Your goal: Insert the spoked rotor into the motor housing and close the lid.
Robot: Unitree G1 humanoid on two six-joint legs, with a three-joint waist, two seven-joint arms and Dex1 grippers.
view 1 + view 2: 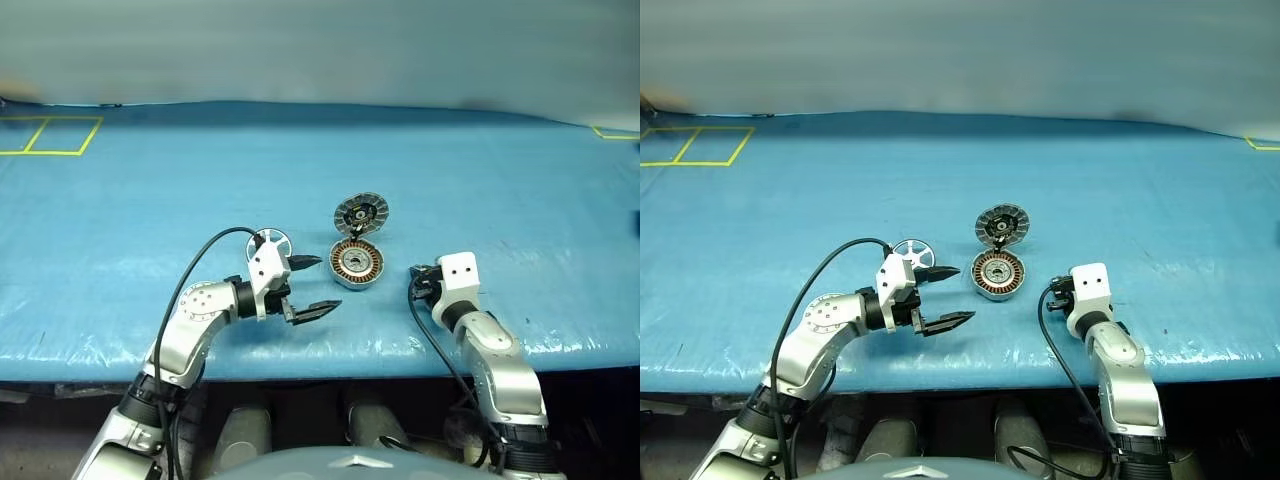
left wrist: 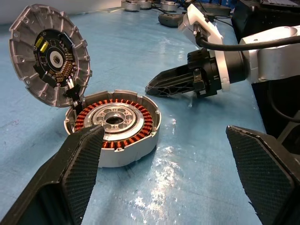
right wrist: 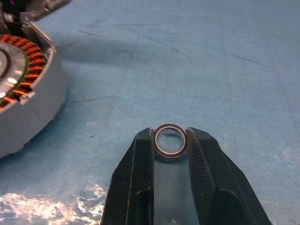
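- From the head cameras I saw the motor housing sitting on the blue table cover, its copper windings exposed; the lid stood tilted up behind it, hinged at the housing's far edge, dark inner face showing.
- The spoked rotor lay flat on the cover to the left of the housing, just behind my left gripper; that gripper pointed to the right towards the housing, its two black fingers spread wide with nothing between them.
- My right gripper sat to the right of the housing, near it but apart; its white wrist block hid the fingers from above, so I could not tell their state from here.
- In the left wrist view the housing lay between my two parted fingers; the lid leaned back open, with ribbed edge and a circuit board at its centre; the right gripper showed across the table, fingers drawn close together.
- In the right wrist view my fingers were clamped on a small metal ring, thin and dark-edged, held upright at the tips; the housing stood off to one side, clear of the ring.
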